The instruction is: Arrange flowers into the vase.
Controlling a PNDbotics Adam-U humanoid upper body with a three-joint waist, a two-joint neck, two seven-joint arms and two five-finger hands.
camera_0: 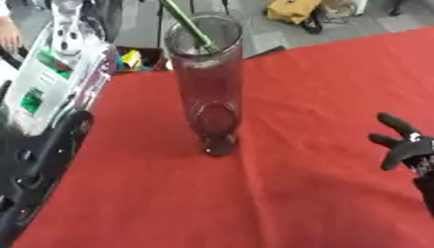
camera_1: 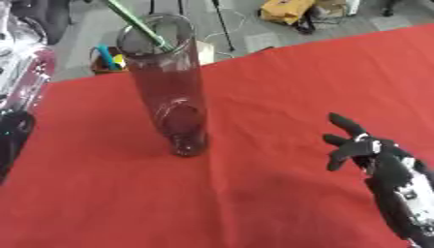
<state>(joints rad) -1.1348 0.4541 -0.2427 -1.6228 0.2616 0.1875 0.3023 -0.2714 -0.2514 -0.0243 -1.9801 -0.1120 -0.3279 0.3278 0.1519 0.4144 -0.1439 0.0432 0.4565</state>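
A tall clear glass vase [camera_0: 208, 82] stands upright on the red tablecloth [camera_0: 297, 193], left of centre. A green stem [camera_0: 191, 29] leans in its mouth and runs up and left out of the picture; its flower is hidden. My right hand [camera_1: 364, 147] hovers open at the right edge, fingers spread toward the vase, well apart from it and holding nothing. My left arm [camera_0: 42, 160] shows as a dark and clear shape along the left edge, beside the table; I cannot make out its hand.
My left arm's clear casing with green circuit boards [camera_0: 51, 72] rises at the far left, off the cloth. Behind the table edge lie a box with coloured items [camera_0: 135, 59] and a yellow bag [camera_0: 292, 9] on the floor.
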